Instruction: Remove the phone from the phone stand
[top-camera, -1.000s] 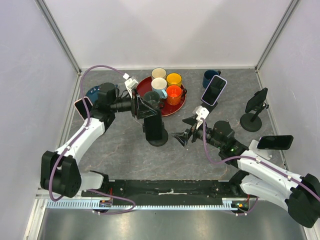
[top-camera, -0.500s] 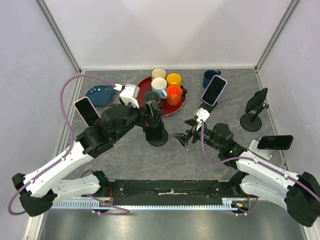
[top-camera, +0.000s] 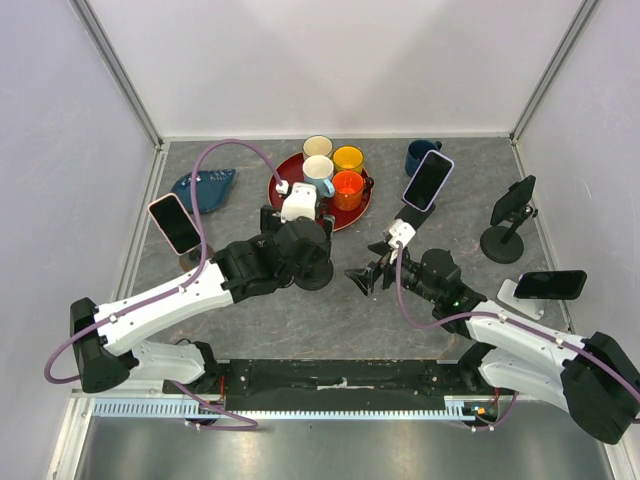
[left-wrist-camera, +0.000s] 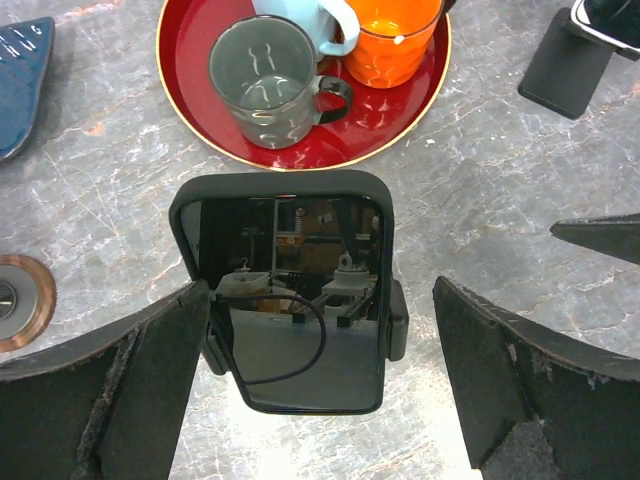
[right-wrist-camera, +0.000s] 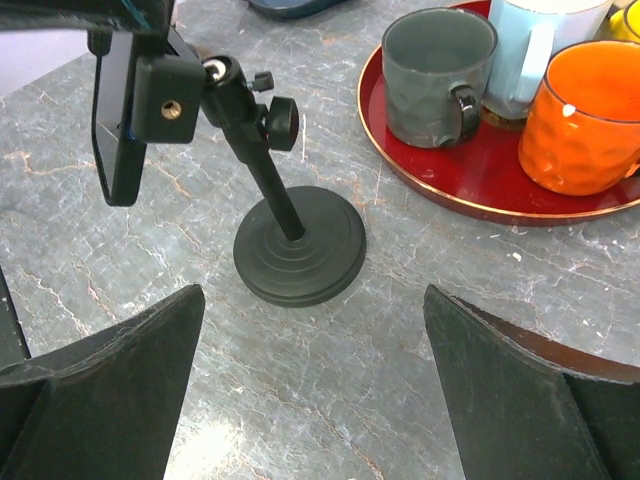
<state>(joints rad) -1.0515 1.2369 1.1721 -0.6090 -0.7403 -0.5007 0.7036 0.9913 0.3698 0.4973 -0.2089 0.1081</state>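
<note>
While a red tray (left-wrist-camera: 185, 60) with a grey mug (left-wrist-camera: 268, 80) sits just behind the stand (right-wrist-camera: 298, 255) and the right gripper (right-wrist-camera: 310, 370) hovers spread wide near its base, the left gripper (left-wrist-camera: 320, 345) hangs splayed either side of the phone (left-wrist-camera: 290, 300), a dark glossy slab clamped on that stand.

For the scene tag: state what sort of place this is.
Probably a robot test cell, not a home: bare white walls on metal framing, two arms bolted at the edge of a marble-look table, and phones on stands beside a tray of mugs, laid out as props.
</note>
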